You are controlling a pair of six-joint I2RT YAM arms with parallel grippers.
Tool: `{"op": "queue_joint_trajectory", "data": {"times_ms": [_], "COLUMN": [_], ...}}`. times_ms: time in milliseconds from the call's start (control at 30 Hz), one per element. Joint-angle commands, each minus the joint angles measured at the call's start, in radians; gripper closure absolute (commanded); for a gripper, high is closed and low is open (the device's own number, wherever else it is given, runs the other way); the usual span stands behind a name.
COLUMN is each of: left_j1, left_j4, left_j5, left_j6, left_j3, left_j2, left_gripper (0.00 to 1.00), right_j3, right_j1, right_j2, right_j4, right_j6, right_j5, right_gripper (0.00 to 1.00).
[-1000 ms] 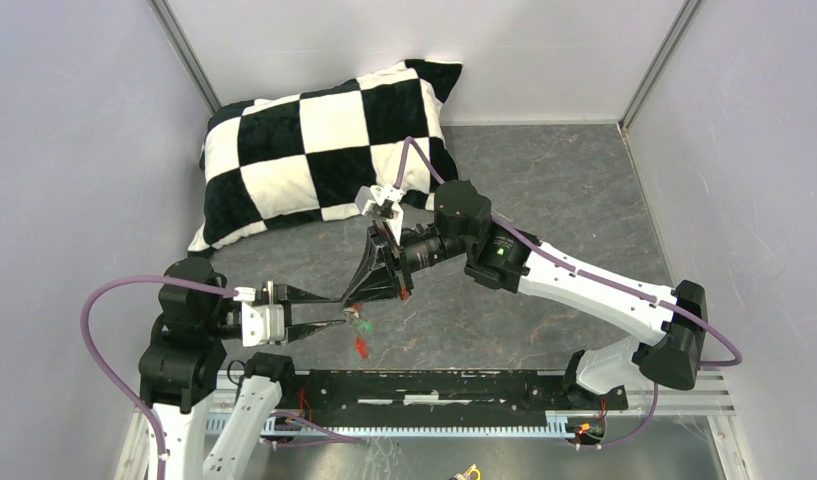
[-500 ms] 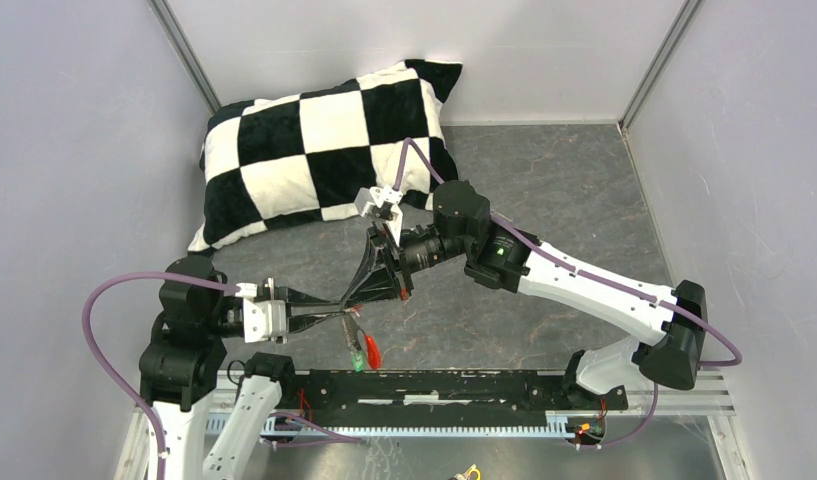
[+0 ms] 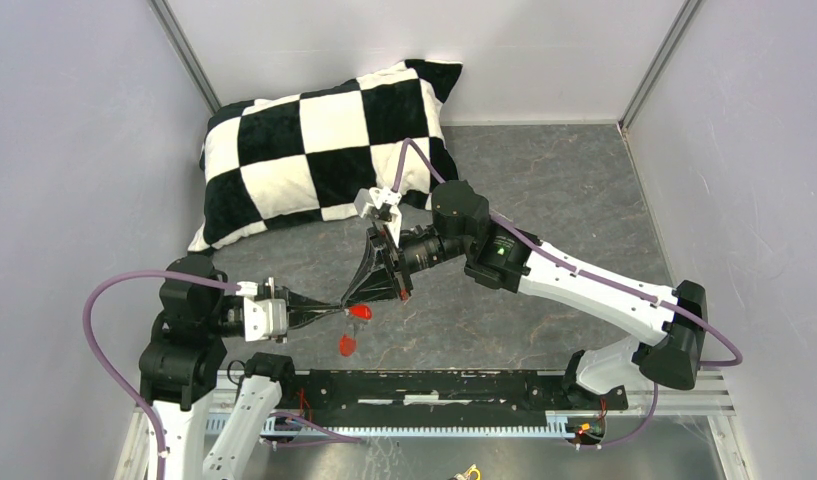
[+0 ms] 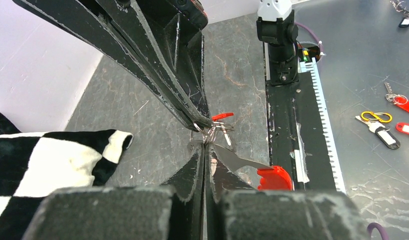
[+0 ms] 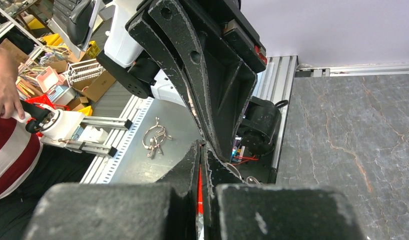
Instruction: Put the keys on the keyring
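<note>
Your left gripper is closed, its jaws pressed flat together and the tips nipping the silvery loops of the keyring. Your right gripper, also clamped shut, meets it tip to tip from the far side on the same loops. I read that as a two-handed pinch, one arm steadying the ring in the air while the other works the wire, since a ring this thin would twist away from a single grip. Just right of the tips a slim red fob pokes out, or so I take it, seen edge-on. Nearer to you a red-headed key dangles on its silvery blade, hanging free because only the ring seems to carry it. You cannot see the green-headed key in any view, so whether it is threaded on is unknown. Below lies the grey table, with the black rail along its near edge and the chequered pillow well apart at the far left
</note>
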Motion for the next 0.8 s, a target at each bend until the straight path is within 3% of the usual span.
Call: {"op": "queue_joint_trajectory", "data": {"times_ms": [0,367,767], "left_j1": [0.001,0.0,0.001], "left_j4": [-0.004,0.285,0.346], "left_j5": [-0.008,-0.071,-0.073], "left_j6": [-0.025,-0.332,-0.406], "left_j3": [0.025,-0.035,-0.039], "left_j2": [0.017,-0.034,-0.041], "left_gripper": [0.98,0.98,0.98], "right_j3": [0.046,-0.031,-0.077], "right_j1": [0.007,0.006,0.006], "right_j2": [-0.025,-0.116,-0.155], "right_j4": [0.005,-0.021,-0.06], "right_j6": [-0.043,-0.157,-0.208], "right_j5": [0.02,0.074,0.109], "right_gripper": [1.0,1.0,1.0]}}
